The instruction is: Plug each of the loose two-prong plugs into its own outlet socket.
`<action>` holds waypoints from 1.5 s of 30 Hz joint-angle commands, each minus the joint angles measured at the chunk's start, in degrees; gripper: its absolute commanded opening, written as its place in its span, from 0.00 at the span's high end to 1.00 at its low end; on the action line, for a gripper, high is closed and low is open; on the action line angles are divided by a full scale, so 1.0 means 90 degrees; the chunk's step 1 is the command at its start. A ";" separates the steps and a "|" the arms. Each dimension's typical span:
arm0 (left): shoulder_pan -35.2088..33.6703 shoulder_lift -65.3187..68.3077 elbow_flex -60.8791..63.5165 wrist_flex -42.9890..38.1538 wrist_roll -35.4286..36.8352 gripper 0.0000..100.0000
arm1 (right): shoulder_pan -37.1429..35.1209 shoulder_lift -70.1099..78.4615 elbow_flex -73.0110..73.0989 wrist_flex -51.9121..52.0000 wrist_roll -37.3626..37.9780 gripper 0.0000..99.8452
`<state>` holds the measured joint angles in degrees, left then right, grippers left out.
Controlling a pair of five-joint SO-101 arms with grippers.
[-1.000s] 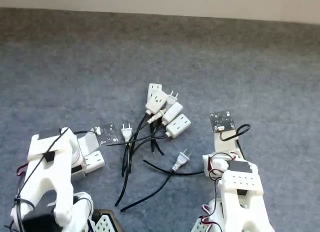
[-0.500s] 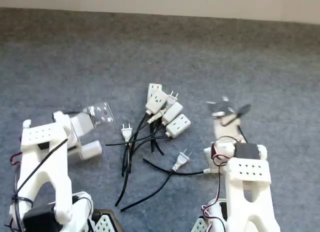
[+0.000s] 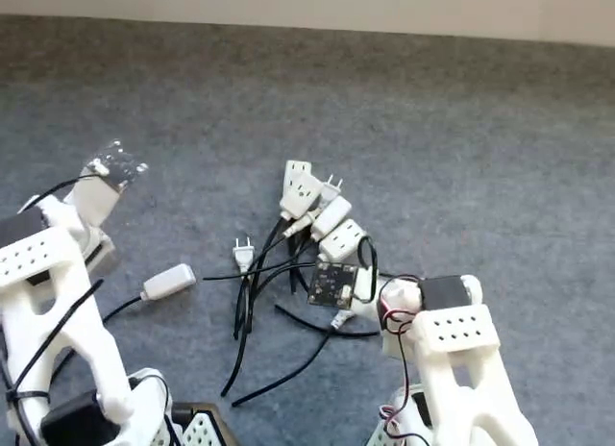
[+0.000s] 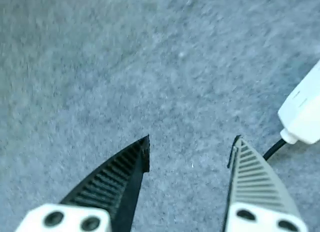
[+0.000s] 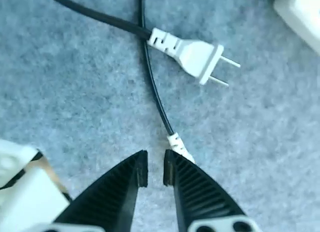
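A bundle of white outlet sockets (image 3: 332, 217) with black cords lies mid-carpet. One loose two-prong plug (image 3: 243, 251) rests to its left. A second plug (image 5: 192, 54) lies just beyond my right gripper (image 5: 154, 167), whose jaws stand nearly together with nothing between them, tips beside a black cord's white collar (image 5: 177, 144). From above, the right arm (image 3: 442, 331) leans over that plug. My left gripper (image 4: 190, 147) is open over bare carpet, a white corded socket (image 4: 300, 117) just off one fingertip. That socket (image 3: 168, 281) lies beside the raised left arm (image 3: 48, 254).
Black cords (image 3: 252, 311) trail from the bundle toward the front edge and cross under the right arm. A socket corner (image 5: 300, 7) shows past the plug. Grey carpet (image 3: 461, 129) stretches open behind and to the right.
The left arm swung away to the left and rose, uncovering the white corded socket. The right arm turned left and rose a little over the plug and cords.
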<state>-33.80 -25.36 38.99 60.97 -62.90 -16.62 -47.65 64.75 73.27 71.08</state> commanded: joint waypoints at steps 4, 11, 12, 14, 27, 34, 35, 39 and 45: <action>-0.0591 -0.0015 -0.0190 0.0029 0.0049 0.75 | -0.0054 0.0024 0.0874 -0.1275 0.0449 0.93; -0.0933 -0.0015 -0.0181 0.0068 0.0049 0.75 | 0.0288 0.0024 0.1255 -0.1851 0.0654 0.93; -0.0962 -0.0015 -0.0181 0.0068 0.0049 0.75 | 0.0376 0.0024 0.1265 -0.1880 0.0781 0.93; -0.1031 -0.0015 -0.0181 0.0068 0.0049 0.75 | 0.0640 0.0024 0.1255 -0.1929 0.0938 0.93; -0.0991 -0.0005 -0.0073 0.0020 0.0049 0.75 | 0.1031 -0.0044 0.0327 -0.1226 0.0928 0.93; -0.0991 -0.0005 0.0611 -0.0947 0.0049 0.75 | 0.0884 0.0024 -0.0054 -0.1275 0.0947 0.93; -0.0991 -0.0005 0.0659 -0.1026 0.0049 0.75 | 0.0894 0.0024 -0.0093 -0.1275 0.0957 0.93; -0.1021 -0.0015 0.0669 -0.1074 0.0049 0.75 | 0.0904 0.0073 0.0024 -0.1802 0.0977 0.93; -0.1050 -0.0073 0.0650 -0.1094 0.0049 0.75 | 0.0923 0.1304 0.0444 -0.2554 0.0967 0.93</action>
<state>-42.95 -25.19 45.32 52.00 -62.90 -7.56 -41.23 68.97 53.76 78.99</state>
